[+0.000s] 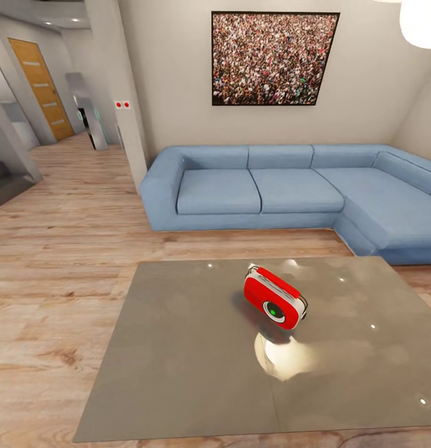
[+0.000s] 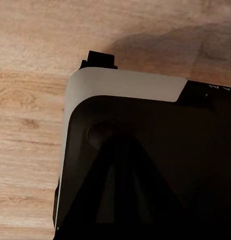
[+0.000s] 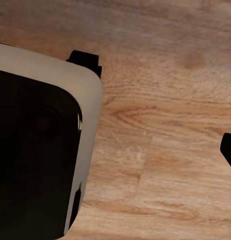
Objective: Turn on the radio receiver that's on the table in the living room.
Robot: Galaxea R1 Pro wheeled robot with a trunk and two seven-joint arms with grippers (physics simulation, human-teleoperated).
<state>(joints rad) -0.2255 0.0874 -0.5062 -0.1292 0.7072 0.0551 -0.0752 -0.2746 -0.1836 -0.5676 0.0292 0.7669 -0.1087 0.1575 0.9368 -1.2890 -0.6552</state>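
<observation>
The radio receiver (image 1: 274, 298) is small and red with a white trim band. It stands tilted near the middle of the table (image 1: 178, 361), its round dial with a green centre facing me. The table is low, with a glossy grey top, and sits in the living room in front of the blue L-shaped sofa (image 1: 290, 190). In the right wrist view one dark fingertip (image 3: 229, 150) shows at the frame edge over wood floor, with nothing between the fingers. The left wrist view looks down on my black and white base (image 2: 145, 165), and no finger stands out against it.
A crowd picture (image 1: 274, 58) hangs on the beige wall above the sofa. Light wood floor (image 1: 60, 261) lies to the table's left and leads to a hallway with a wooden door (image 1: 41, 87). A pillar (image 1: 125, 93) stands by the sofa's left end.
</observation>
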